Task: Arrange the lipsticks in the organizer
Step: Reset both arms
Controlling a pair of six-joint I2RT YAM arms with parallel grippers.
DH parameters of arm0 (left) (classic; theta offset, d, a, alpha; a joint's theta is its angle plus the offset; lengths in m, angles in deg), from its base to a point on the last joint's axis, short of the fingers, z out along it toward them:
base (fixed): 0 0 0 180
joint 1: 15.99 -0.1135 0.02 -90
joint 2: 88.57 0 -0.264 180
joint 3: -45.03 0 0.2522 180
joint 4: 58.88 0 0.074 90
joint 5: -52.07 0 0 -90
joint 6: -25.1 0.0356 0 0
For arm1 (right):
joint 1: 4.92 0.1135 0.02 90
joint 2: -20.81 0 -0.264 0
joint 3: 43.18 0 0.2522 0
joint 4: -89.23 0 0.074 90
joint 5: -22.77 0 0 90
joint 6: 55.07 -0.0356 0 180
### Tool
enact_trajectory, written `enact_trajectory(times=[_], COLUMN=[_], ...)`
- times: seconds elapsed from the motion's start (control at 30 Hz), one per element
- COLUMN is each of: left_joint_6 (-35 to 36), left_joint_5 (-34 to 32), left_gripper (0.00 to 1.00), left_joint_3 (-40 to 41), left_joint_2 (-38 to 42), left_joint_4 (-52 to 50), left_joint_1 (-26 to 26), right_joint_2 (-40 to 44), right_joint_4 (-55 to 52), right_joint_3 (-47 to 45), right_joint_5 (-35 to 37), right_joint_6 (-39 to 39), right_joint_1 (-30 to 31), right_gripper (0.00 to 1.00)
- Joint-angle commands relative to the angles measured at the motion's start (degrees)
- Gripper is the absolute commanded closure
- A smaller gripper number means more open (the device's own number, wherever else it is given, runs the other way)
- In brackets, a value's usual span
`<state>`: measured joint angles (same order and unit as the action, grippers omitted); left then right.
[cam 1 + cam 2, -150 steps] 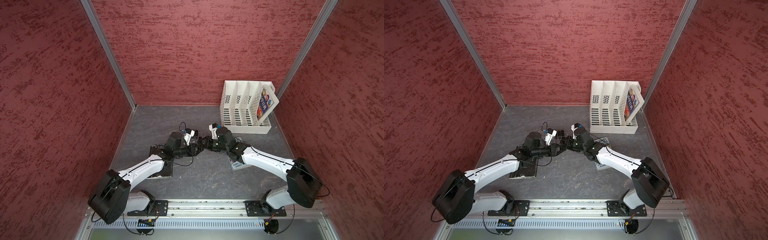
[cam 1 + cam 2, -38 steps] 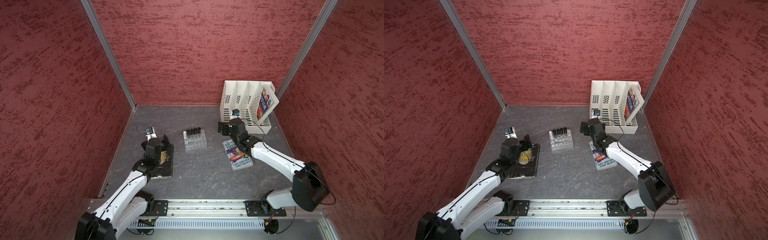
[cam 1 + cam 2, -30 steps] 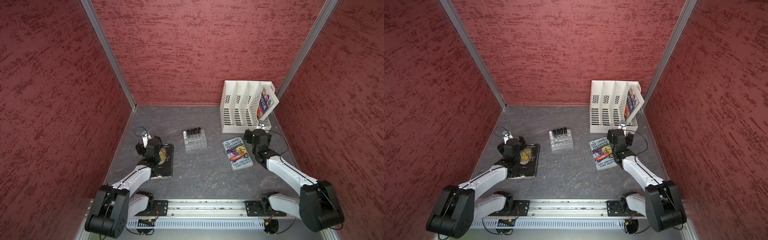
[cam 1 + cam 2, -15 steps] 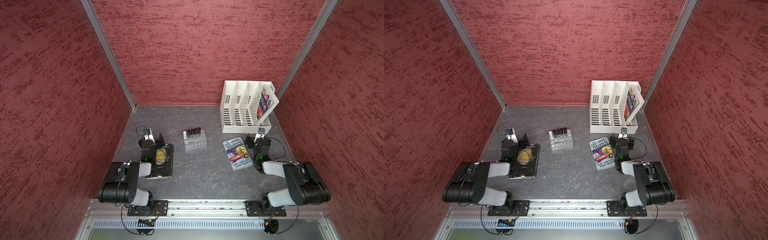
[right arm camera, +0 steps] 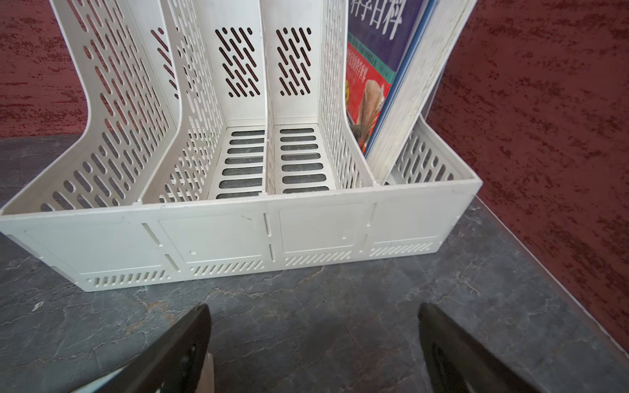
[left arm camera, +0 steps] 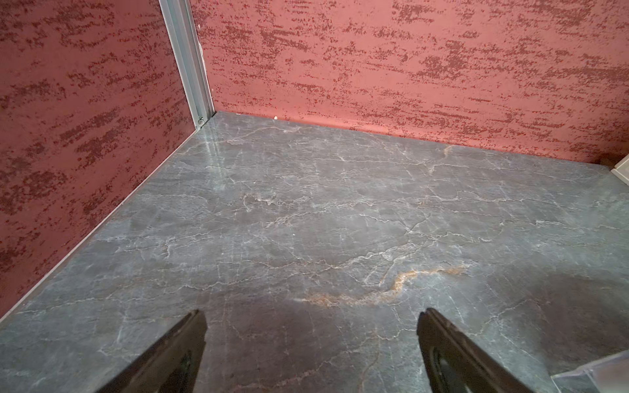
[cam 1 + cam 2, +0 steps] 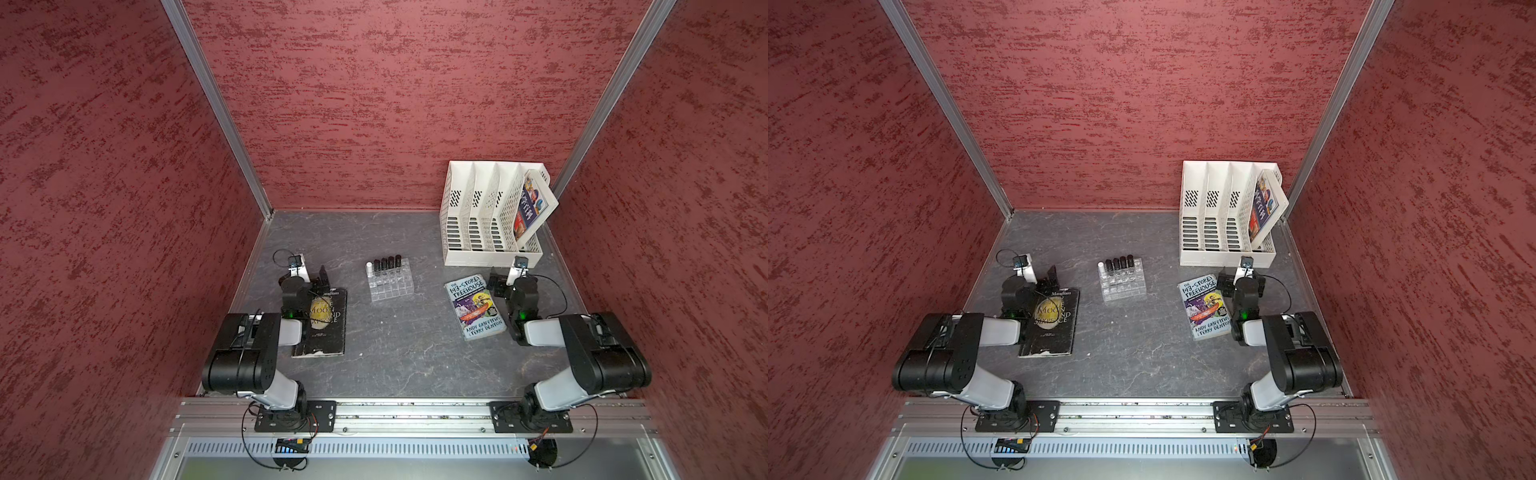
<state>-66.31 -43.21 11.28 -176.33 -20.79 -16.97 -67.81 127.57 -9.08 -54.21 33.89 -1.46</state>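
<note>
**Item 1, left gripper** (image 6: 311,314): sat low over the table (image 7: 395,353), by the far end of a black paperback. Fingers spread wide, nothing between them.

**Item 2, right gripper** (image 5: 315,311): faced the front of the file rack, apart from it. Fingers spread wide, empty.

**Item 3, black paperback** (image 7: 326,328): lay flat on the left side. The cover read "Maugham" and "The Moon and Sixpence".

**Item 4, blue paperback** (image 7: 476,307): lay flat on the right side. The cover read "The 143-Storey Treehouse, Andy Griffiths, Terry Denton".

**Item 5, organizer** (image 7: 392,291): a clear gridded box, mid-table between the two paperbacks and well apart from both grippers. Its near rows of cells were vacant.

**Item 6, lipsticks** (image 7: 386,263): five upright in the organizer's farthest row, four black and one white lipstick (image 7: 369,266) at the left end. Any label was too small to read.

**Item 7, white file rack** (image 7: 486,216): stood in the far right corner. Its rightmost slot held a leaning book (image 5: 371,68) with large Chinese characters, cut off by the frame edge.

**Status:** no tube showed loose on the table, and all five stood in cells. The arrangement looked finished, with nothing evidently left to place.
</note>
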Motion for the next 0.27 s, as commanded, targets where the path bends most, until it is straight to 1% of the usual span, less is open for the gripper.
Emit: enact_trajectory(times=[0.0,0.23], left_joint_6=[1.3,1.4], left_joint_5=[1.8,2.1], left_gripper=[0.00,0.00], left_joint_3=[-1.2,-1.2], left_joint_2=[0.2,0.2], left_joint_4=[0.5,0.5], left_joint_1=[0.3,0.3], right_joint_2=[0.2,0.2], right_joint_4=[1.4,1.5], right_joint_3=[0.8,0.8], right_joint_5=[-1.1,-1.2], right_joint_6=[-0.2,-0.2], right_joint_1=[-0.7,-0.7], right_gripper=[0.01,0.01])
